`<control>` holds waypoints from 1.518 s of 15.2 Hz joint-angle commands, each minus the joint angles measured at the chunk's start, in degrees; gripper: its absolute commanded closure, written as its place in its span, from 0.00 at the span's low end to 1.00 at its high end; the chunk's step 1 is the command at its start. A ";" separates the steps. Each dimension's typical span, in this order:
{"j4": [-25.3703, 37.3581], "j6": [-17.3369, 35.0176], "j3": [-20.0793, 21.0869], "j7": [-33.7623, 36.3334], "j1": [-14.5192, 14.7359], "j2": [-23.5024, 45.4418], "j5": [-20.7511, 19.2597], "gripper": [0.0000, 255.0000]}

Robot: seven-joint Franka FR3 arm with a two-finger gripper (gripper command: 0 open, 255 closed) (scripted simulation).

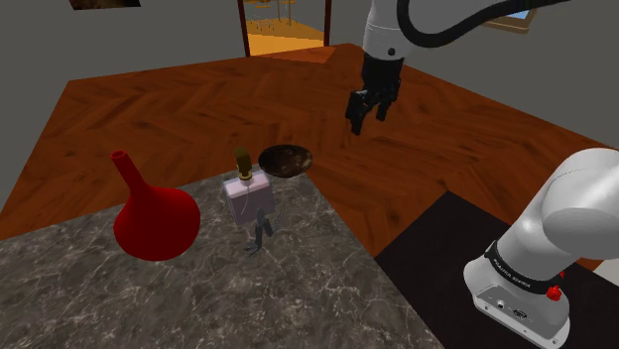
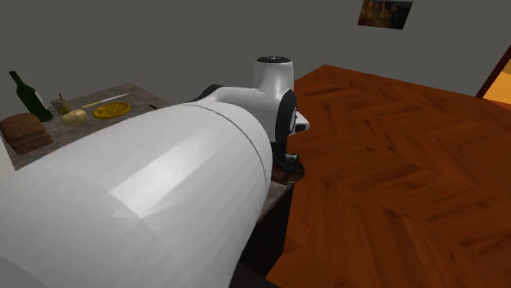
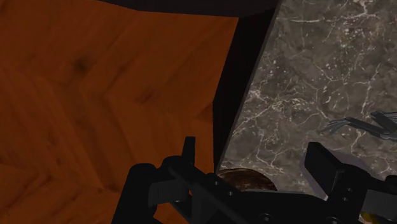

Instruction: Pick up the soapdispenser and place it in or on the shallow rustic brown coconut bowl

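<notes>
The white arm hangs its black end effector [image 1: 367,121] in the air above the herringbone wood floor [image 1: 436,159], just past the far corner of the dark marble counter [image 1: 149,297]. Its two fingers are spread apart with nothing between them.

The soap dispenser [image 1: 248,196], a pale boxy bottle with a brownish pump top, stands upright on the counter near that corner. The shallow dark brown bowl [image 1: 286,159] sits just beside it, closer to the corner. A round red flask with a narrow neck [image 1: 154,216] stands on the shoulder view's left of the dispenser, apart from it. A small grey object [image 1: 259,234], too small to identify, lies just in front of the dispenser.

From the wrist camera, the spread fingers [image 3: 188,151] frame the bowl's rim [image 3: 245,178] at the edge of the counter [image 3: 305,76], with the floor [image 3: 95,95] beyond the edge.

In the second exterior view, a broad white arm link [image 2: 139,204] dominates the foreground. A green bottle [image 2: 29,94], a brown loaf [image 2: 24,131] and a yellow plate [image 2: 110,109] sit on a counter behind it.
</notes>
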 commanded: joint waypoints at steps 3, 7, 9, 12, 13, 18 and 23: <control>3.81 4.89 4.08 5.06 0.71 6.87 -0.24 0.00; 8.40 8.77 7.82 10.32 1.04 13.81 -2.14 0.00; 11.11 10.35 9.57 13.17 1.18 17.48 -3.75 0.00; 15.71 12.19 11.89 17.74 1.60 23.27 -7.02 0.00; 17.39 12.64 12.57 19.33 1.82 25.27 -8.32 0.00; 27.02 13.50 14.65 27.20 4.20 35.70 -15.80 0.00; 35.88 13.17 14.55 32.66 7.75 44.55 -22.02 0.00</control>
